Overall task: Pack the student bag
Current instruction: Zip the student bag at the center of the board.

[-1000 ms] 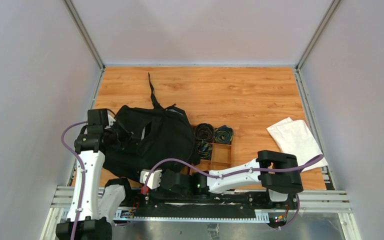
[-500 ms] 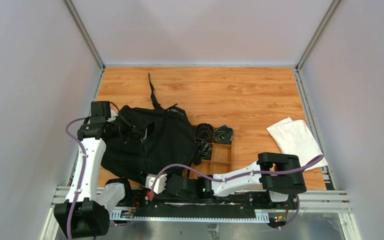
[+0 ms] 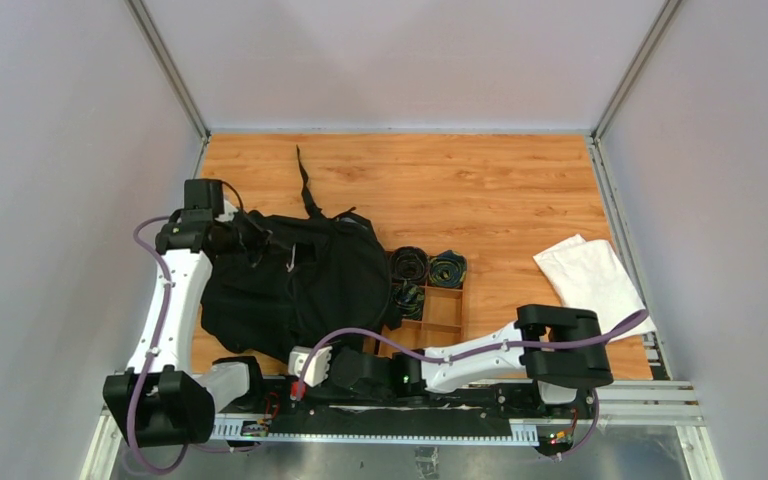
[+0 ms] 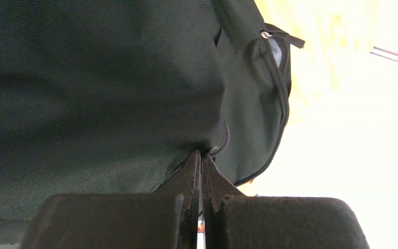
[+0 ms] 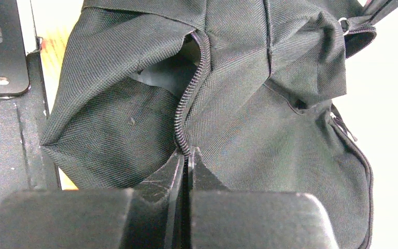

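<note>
The black student bag (image 3: 295, 280) lies on the left half of the wooden table, a long strap trailing toward the back. My left gripper (image 3: 250, 238) is over the bag's upper middle, shut on the fabric by the zipper; in the left wrist view the gripper (image 4: 201, 154) pinches the zipper edge of the bag (image 4: 98, 83). My right gripper (image 3: 305, 362) is at the bag's near edge, shut on the zipper seam; in the right wrist view the gripper (image 5: 187, 151) clamps the bag (image 5: 269, 119) at the zipper, which is partly open above the tips.
A wooden compartment tray (image 3: 430, 290) with coiled cables stands just right of the bag. A folded white cloth (image 3: 592, 278) lies at the right edge. The metal rail (image 3: 410, 405) runs along the near edge, and grey walls enclose the table.
My left gripper moved toward the back, pulling the bag's zipper edge up and away. My right gripper barely moved, holding the near edge; the bag is stretched longer.
</note>
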`<state>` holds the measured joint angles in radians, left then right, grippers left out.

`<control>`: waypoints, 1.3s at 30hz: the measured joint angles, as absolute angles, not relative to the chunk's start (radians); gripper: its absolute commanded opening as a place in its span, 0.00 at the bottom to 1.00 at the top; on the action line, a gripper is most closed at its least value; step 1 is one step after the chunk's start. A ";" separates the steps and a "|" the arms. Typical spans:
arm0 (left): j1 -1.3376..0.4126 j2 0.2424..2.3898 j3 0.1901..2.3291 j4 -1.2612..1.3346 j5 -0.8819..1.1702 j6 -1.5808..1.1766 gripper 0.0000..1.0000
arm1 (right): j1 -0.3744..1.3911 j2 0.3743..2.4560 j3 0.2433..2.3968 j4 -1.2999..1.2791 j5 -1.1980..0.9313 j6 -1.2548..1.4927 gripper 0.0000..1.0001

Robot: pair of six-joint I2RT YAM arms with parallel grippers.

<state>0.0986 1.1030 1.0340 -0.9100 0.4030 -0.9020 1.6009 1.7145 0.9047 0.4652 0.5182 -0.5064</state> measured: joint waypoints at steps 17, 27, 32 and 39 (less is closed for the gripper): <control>-0.037 0.963 1.003 -0.731 0.374 -0.773 0.00 | 1.552 1.557 1.165 0.037 0.324 -0.250 0.51; -0.054 0.979 0.987 -0.710 0.408 -0.634 0.00 | 1.108 1.399 1.079 0.148 -0.045 0.199 0.57; -0.055 0.979 0.987 -0.707 0.460 -0.555 0.00 | 1.012 1.469 1.073 0.266 -0.236 0.377 0.60; -0.055 0.975 0.968 -0.700 0.515 -0.450 0.00 | 0.940 1.560 1.081 0.456 -0.410 0.643 0.58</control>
<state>-0.0547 0.9752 0.9684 -0.7002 0.5152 -0.4503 0.9398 1.5604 1.0813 0.4564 -0.4095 0.6430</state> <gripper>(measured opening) 0.007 0.575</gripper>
